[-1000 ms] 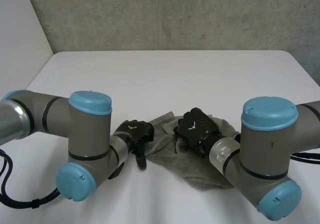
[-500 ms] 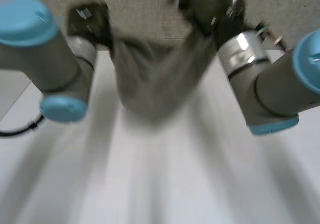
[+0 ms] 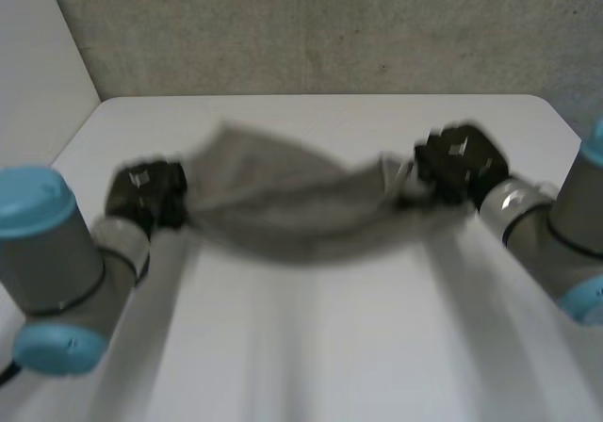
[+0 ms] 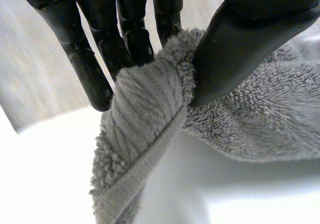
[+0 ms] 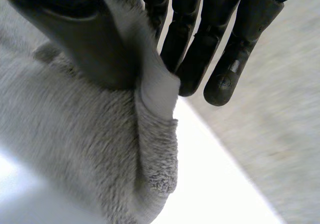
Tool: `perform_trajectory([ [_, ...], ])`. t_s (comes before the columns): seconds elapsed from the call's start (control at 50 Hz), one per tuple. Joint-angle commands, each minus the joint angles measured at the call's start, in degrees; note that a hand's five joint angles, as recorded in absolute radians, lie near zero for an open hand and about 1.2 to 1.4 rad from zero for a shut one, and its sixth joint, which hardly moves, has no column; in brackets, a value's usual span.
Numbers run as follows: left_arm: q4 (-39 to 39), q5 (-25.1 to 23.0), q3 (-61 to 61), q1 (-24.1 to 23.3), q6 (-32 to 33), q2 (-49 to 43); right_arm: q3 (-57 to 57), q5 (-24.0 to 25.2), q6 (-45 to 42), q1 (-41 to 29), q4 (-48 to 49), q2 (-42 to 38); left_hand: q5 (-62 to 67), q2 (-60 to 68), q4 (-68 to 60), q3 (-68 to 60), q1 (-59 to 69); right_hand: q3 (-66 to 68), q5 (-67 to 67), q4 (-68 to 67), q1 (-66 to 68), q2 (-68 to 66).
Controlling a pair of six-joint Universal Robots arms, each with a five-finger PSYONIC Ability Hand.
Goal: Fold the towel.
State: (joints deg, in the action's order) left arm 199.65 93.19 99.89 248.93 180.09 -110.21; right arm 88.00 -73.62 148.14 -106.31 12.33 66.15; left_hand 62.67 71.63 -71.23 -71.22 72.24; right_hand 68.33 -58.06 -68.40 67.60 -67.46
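Note:
A grey towel [image 3: 283, 205] hangs stretched in the air between my two hands, sagging in the middle above the white table [image 3: 311, 347]. My left hand [image 3: 146, 194] holds its left end; in the left wrist view the thumb [image 4: 240, 44] pinches the towel's hemmed corner [image 4: 145, 114] against the fingers [image 4: 100, 39]. My right hand [image 3: 462, 163] holds the right end; in the right wrist view the thumb [image 5: 85, 39] presses a fold of towel [image 5: 150, 119] against the fingers [image 5: 200, 39].
A grey wall [image 3: 330, 26] rises behind the table's far edge. Both arms reach out over the table's sides, the left arm [image 3: 47, 252] at the near left and the right arm [image 3: 556, 234] at the near right.
One second ago the towel lay crumpled on the table near me under both hands. Both hands closed on it, lifted it and spread apart, stretching it out in the air.

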Motion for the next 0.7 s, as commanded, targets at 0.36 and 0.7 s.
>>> perform_trajectory([
  [0.36, -6.20, -7.94, 10.33, 2.27, 0.26, 4.30, 4.38, 1.11, -4.72, 4.36, -13.74, 5.74, -29.80, -28.76, 28.37, 28.35, -29.37, -58.33, 58.06, 58.40, -57.60, 57.46],
  [0.7, -6.20, -7.32, 11.47, 2.09, 0.26, 4.30, 3.06, -6.27, 16.74, -2.04, -12.08, 7.42, -22.93, -21.90, 21.50, 21.49, -22.51, -54.39, 54.13, 54.46, -53.67, 53.53],
])
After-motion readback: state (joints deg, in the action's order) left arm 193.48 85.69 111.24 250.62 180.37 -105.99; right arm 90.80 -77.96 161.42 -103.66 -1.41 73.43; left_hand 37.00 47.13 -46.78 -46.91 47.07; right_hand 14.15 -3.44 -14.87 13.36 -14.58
